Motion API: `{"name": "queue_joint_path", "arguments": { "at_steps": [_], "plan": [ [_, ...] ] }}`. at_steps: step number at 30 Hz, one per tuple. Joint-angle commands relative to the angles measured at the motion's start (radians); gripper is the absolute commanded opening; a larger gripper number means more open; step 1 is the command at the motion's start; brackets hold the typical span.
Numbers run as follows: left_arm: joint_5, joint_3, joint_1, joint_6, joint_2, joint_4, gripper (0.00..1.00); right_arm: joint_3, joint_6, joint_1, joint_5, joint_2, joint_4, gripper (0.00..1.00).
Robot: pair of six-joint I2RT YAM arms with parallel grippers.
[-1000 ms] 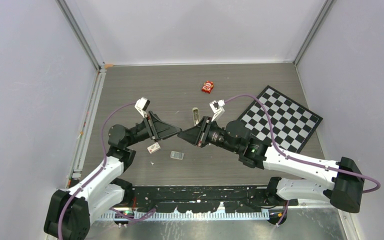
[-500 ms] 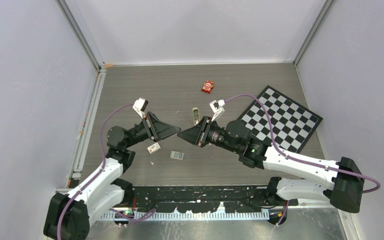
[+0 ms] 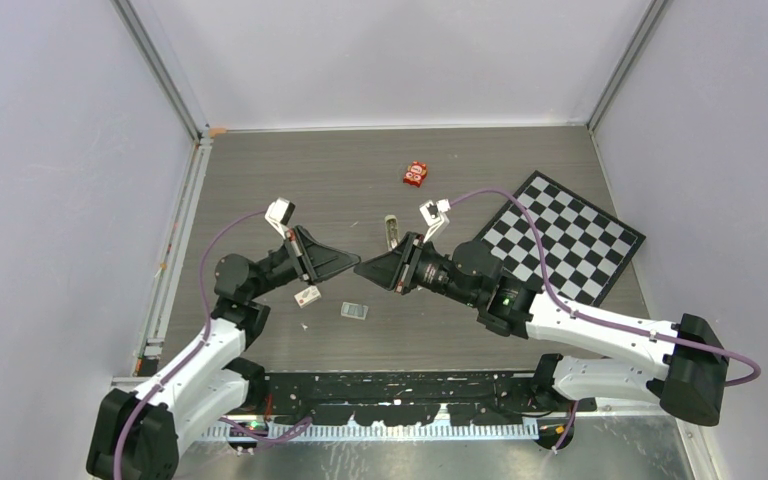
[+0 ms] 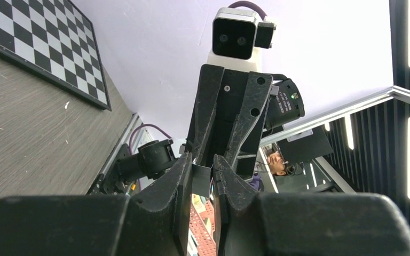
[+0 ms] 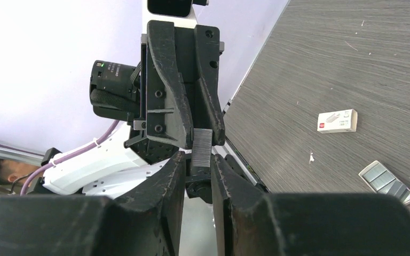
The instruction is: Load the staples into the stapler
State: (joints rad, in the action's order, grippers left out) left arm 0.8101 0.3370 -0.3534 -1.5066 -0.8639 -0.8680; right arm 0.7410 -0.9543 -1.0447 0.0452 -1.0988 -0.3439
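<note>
Well, right tool (image 5: 197,162) pinches staples (image 5: 202,143); box (image 5: 337,120) print illegible.

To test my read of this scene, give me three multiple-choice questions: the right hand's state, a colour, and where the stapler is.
1. The right hand is: A wide open; B shut on nothing; C shut on the staples.
2. The packet nearest the far wall is: A red; B blue; C green.
3. The stapler is: A in the right hand; B lying on the table; C on top of the packet.
Answers: C, a grey strip is pinched in it; A, plainly red from above; B, it lies flat, nothing holding it.
</note>
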Motion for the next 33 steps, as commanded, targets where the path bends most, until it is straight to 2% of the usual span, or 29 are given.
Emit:
{"name": "queue_joint_path", "arguments": {
  "at_steps": [1, 6, 10, 15, 18, 19, 21, 25, 28, 31, 33],
  "plan": [
    [-0.019, 0.007, -0.003, 0.070, 0.035, 0.052, 0.18, -0.024, -0.017, 0.002, -0.026, 0.025, -0.048, 0.31],
    [-0.033, 0.072, -0.004, 0.224, 0.089, 0.329, 0.17, -0.066, -0.011, 0.002, -0.088, 0.088, -0.002, 0.48],
    [-0.077, 0.179, -0.004, 0.455, 0.138, 0.682, 0.17, -0.081, 0.028, 0.002, -0.199, 0.163, 0.166, 0.64],
    [-0.181, 0.282, -0.004, 0.680, 0.169, 0.985, 0.17, -0.039, 0.169, 0.023, -0.380, 0.205, 0.449, 0.80],
    [-0.237, 0.326, -0.004, 0.762, 0.159, 1.102, 0.17, -0.012, 0.216, 0.054, -0.488, 0.181, 0.553, 0.82],
    [-0.255, 0.342, -0.004, 0.794, 0.154, 1.142, 0.16, -0.006, 0.221, 0.068, -0.516, 0.166, 0.577, 0.81],
    [-0.293, 0.366, -0.004, 0.844, 0.147, 1.200, 0.16, 0.010, 0.239, 0.093, -0.530, 0.121, 0.610, 0.73],
    [-0.348, 0.403, -0.004, 0.910, 0.124, 1.285, 0.16, 0.034, 0.280, 0.120, -0.530, -0.021, 0.601, 0.50],
    [-0.369, 0.426, -0.004, 0.942, 0.101, 1.316, 0.16, 0.062, 0.299, 0.144, -0.464, -0.142, 0.560, 0.36],
    [-0.384, 0.431, -0.004, 0.951, 0.086, 1.314, 0.15, 0.109, 0.321, 0.156, -0.458, -0.256, 0.542, 0.25],
    [-0.396, 0.436, -0.004, 0.951, 0.069, 1.313, 0.15, 0.123, 0.341, 0.160, -0.486, -0.310, 0.508, 0.22]
  ]
}}
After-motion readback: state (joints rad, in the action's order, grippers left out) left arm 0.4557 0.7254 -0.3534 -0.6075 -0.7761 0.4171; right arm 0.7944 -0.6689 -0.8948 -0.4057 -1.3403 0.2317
